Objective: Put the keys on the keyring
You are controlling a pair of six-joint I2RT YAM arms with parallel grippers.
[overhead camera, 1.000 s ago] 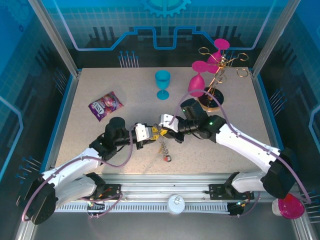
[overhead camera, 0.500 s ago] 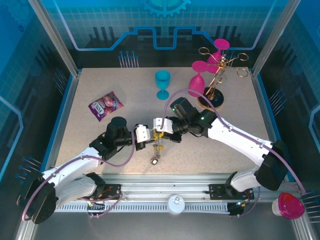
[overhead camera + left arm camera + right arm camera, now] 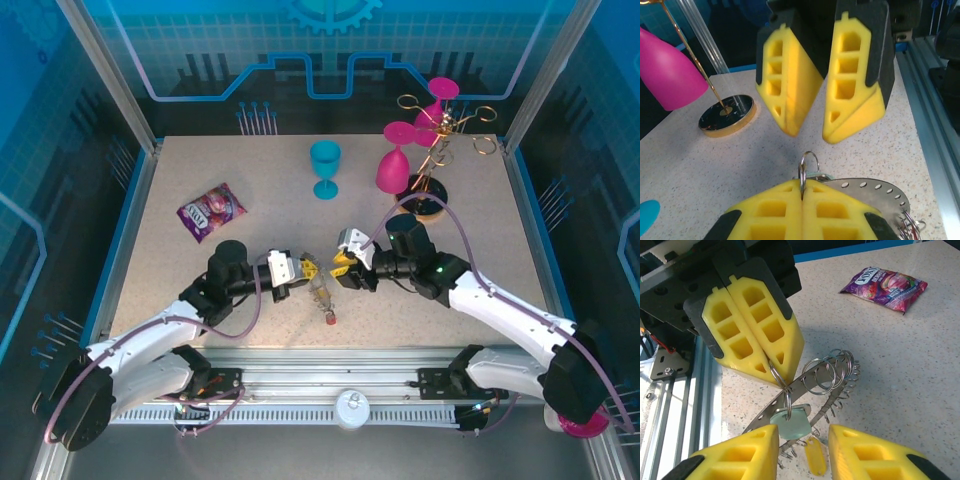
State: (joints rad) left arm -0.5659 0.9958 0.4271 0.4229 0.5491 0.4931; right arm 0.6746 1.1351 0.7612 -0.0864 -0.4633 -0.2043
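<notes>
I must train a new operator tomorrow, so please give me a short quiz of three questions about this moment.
1. True or false: the left gripper is shut on a small loop of the keyring.
2. The right gripper is: A) open, B) shut and empty, C) shut on the keyring.
3. Fill in: the key hanging just below the left gripper's pinch has a ____ head.
Key: 1 true; 2 A; 3 teal.

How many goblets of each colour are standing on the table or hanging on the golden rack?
Teal goblet, standing on the table: 1
Pink goblets, hanging upside down on the rack: 2
Total: 3
</notes>
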